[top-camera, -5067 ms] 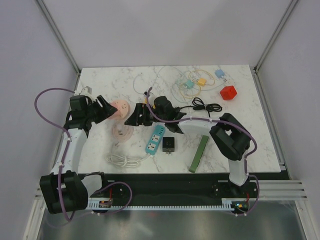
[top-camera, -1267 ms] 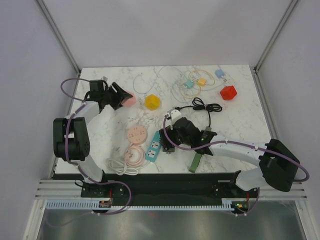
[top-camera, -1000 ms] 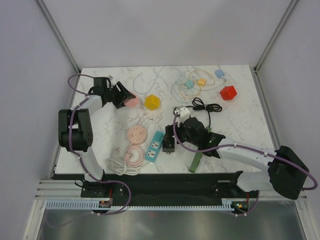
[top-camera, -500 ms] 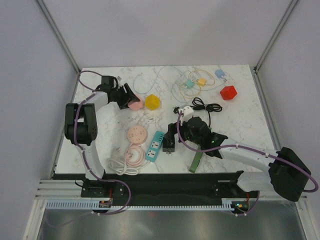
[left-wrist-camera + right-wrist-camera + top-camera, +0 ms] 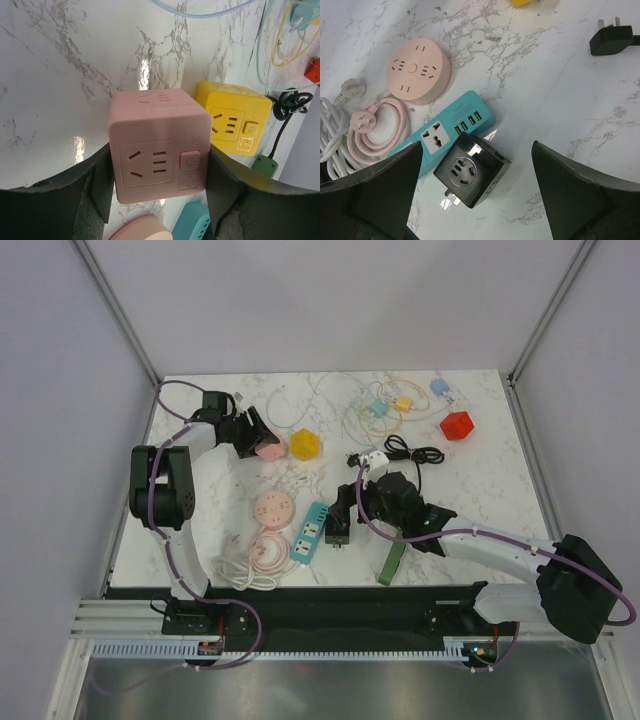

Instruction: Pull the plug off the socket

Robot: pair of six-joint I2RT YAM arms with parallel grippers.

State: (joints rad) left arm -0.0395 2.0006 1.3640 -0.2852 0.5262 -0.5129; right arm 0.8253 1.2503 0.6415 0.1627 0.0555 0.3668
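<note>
motion is seen first in the arms: the right arm (image 5: pixel 500 545) has been swung away from the middle of the marble table (image 5: pixel 500 480) and is now stretched low over the near group of sockets, while the left arm (image 5: pixel 150 490) has been folded back toward the far left. in the course of this the pink cube socket (image 5: pixel 157 150) has been lowered beside the yellow cube (image 5: pixel 235 117). a few seconds back only the pink one was held, by the left gripper. the yellow cube is now left lying free on the table, just beside the pink one at the far left, and whether the two touch cannot be told. from this it is judged that the pull itself has already been made. the left gripper (image 5: pixel 158 187) is clamped on the pink cube socket, one finger pressed against each side, its socket face turned to the wrist camera. the right gripper (image 5: pixel 472 197) is spread fully and nothing is held. it is hung above a black adapter (image 5: pixel 470 170), which is seen between the fingers, prongs bare, lying against a teal power strip (image 5: pixel 465 117).
</note>
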